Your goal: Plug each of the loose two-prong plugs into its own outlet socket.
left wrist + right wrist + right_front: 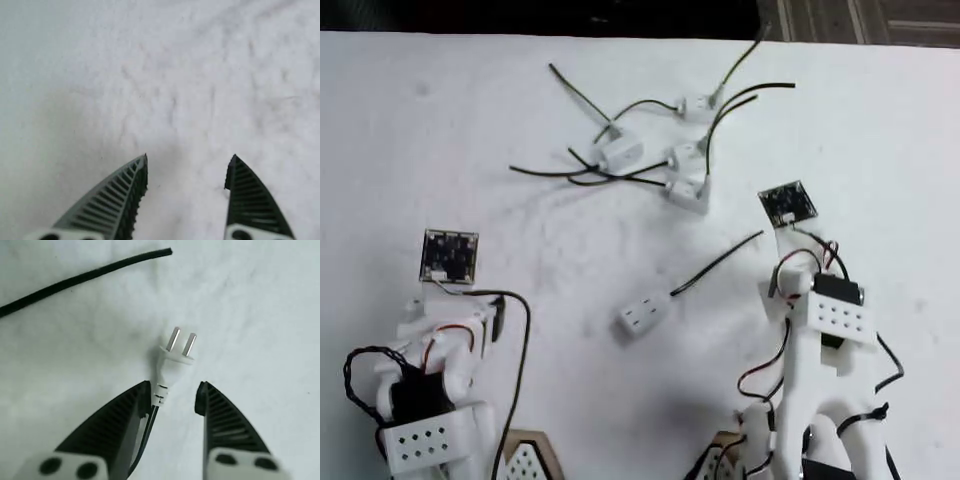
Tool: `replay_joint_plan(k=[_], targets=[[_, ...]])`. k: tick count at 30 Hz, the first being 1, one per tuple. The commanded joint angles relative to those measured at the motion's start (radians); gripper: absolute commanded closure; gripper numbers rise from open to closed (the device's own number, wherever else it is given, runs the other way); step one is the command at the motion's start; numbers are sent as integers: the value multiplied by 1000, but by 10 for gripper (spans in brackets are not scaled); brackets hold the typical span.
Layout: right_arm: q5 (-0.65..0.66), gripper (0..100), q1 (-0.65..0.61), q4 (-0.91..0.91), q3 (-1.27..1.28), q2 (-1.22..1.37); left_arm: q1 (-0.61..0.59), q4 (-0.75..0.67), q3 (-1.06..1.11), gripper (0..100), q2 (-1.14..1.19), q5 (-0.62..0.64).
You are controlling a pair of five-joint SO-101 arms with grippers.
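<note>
Counter (440,130): white, matte, faintly mottled surface, with its far edge running straight across the high view. Beyond that edge are a dark band (520,12) and, toward the far right corner, grey striped flooring (860,20). Two wood-rimmed pieces (525,458) sit at the near edge.

A big white table (400,140) stands under soft light. Its top looks a bit bumpy, like cloth. Past the table's far edge runs a dark strip (520,12). Past the table's far right corner lies a grey floor (865,20) with lines.
</note>
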Motion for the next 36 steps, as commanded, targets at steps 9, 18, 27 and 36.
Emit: replay_joint_plan(k=[9, 18, 27, 36], targets=[[-48, 838, 41, -111, 18, 194, -4, -5, -6, 740, -10, -9], [-49, 872, 79, -147, -38, 369, -4, -5, -6, 740, -10, -9], [-40, 981, 64, -140, -38, 314, -4, -5, -6, 740, -10, -9], [17, 981, -42, 96, -40, -139, -4, -5, -6, 740, -10, -9]])
